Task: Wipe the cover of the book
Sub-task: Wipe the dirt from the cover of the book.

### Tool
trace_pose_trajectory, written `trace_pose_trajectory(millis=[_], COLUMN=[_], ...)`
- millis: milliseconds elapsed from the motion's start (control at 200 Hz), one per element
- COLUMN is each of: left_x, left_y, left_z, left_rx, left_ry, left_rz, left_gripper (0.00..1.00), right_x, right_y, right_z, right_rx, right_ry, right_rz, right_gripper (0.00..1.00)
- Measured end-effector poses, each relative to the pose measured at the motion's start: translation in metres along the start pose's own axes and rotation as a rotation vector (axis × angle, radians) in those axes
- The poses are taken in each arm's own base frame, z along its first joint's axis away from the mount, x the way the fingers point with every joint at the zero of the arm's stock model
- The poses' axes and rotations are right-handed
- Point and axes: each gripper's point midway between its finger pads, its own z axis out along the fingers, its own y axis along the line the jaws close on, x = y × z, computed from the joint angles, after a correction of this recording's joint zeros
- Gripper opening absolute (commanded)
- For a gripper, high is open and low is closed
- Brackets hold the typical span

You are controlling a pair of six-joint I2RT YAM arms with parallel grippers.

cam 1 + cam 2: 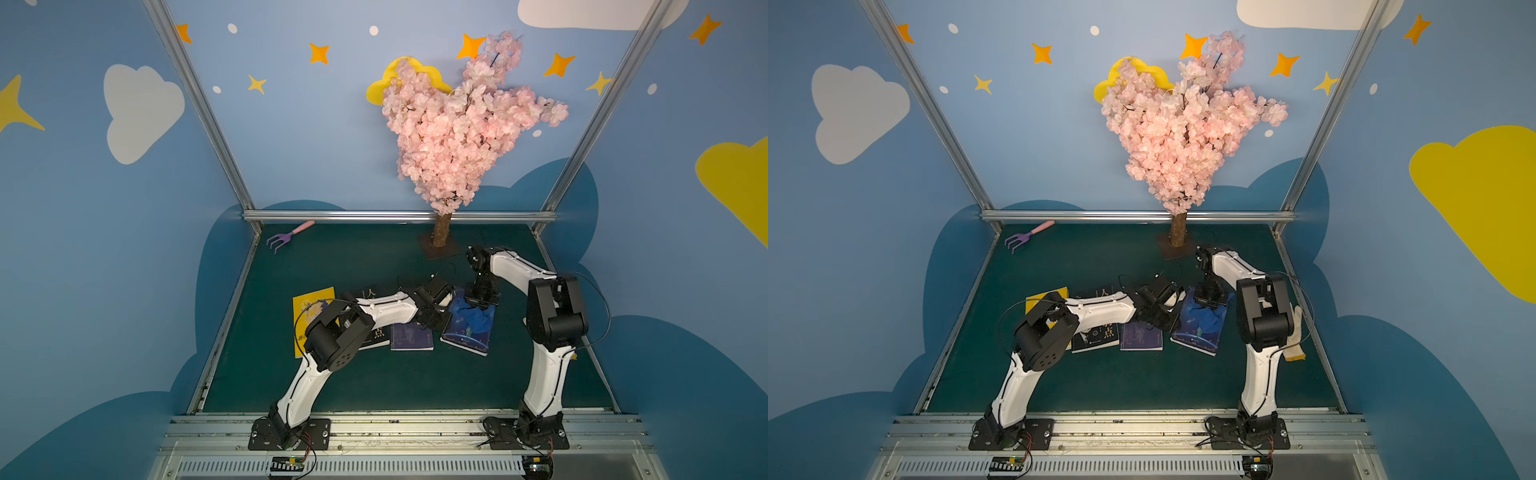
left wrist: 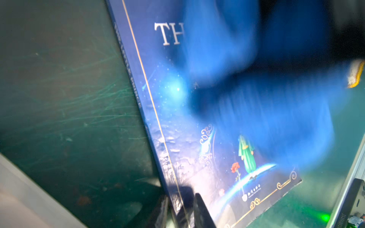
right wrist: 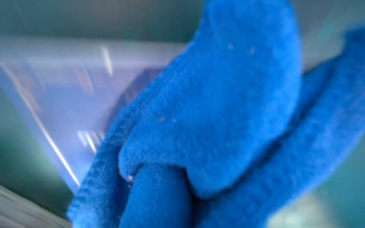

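On the green worktop, the blue book is seen lying at the right end of a row of other books. Its cover is judged stiff, flat and glossy, so likely to slide under a wipe. It is best held at the spine edge, where the left gripper is shown clamped, a jaw to each side of that edge. The blue cloth is laid bunched over the far part of the cover, touching it. The cloth is judged soft, limp and light, and best taken at a gathered fold. It is pinched there from above by the right gripper, whose jaws are closed together on it
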Motion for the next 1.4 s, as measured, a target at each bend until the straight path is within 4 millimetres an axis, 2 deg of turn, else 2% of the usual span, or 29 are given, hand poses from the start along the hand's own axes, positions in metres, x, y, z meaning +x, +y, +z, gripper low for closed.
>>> trace_pose_trajectory(millis=[90,190,255,385,466,621,866,921,986,1096,1302,1342,1402], left_x=[0.000,0.000,0.000,0.001,0.001,0.001,0.007,0.008,0.008,0.009,0.009,0.009,0.009], left_y=[0.000,0.000,-0.001,0.000,0.000,0.000,-0.002,-0.003,-0.003,-0.003,-0.004,-0.003,-0.003], left_z=[0.000,0.000,0.000,0.000,0.000,0.000,-0.003,-0.003,-0.003,-0.003,-0.004,-0.004,-0.004], left_rx=[0.000,0.001,0.002,0.001,0.001,0.001,-0.002,-0.002,-0.002,0.000,0.004,0.004,0.004], left_ry=[-0.001,0.000,0.000,0.001,0.000,0.000,0.011,0.015,0.015,0.016,0.018,0.019,0.019], left_rz=[-0.003,-0.004,-0.006,-0.007,-0.007,-0.007,-0.004,-0.002,-0.003,-0.003,-0.005,-0.005,-0.005], left_gripper=[0.25,0.25,0.25,0.25,0.25,0.25,0.25,0.25,0.25,0.25,0.25,0.25,0.25], right_x=[-0.010,0.002,0.024,0.080,0.096,0.082,0.000,-0.009,-0.007,0.010,0.093,0.099,0.097], right_y=[-0.002,0.001,0.004,0.004,0.002,-0.001,0.012,0.013,0.014,0.016,0.010,0.008,0.007], right_z=[0.000,0.001,0.003,0.006,0.007,0.005,-0.001,-0.001,-0.001,0.001,0.006,0.006,0.006], right_rx=[-0.004,0.018,0.025,0.017,0.009,0.010,-0.025,-0.031,-0.023,-0.005,-0.040,-0.045,-0.047], right_ry=[-0.015,-0.047,-0.062,-0.067,-0.060,-0.013,-0.012,-0.023,-0.027,-0.058,-0.045,-0.039,-0.029], right_rz=[0.008,-0.030,-0.066,-0.142,-0.162,-0.136,-0.046,-0.040,-0.051,-0.088,-0.148,-0.146,-0.135], right_gripper=[0.00,0.00,0.00,0.00,0.00,0.00,0.00,0.00,0.00,0.00,0.00,0.00,0.00])
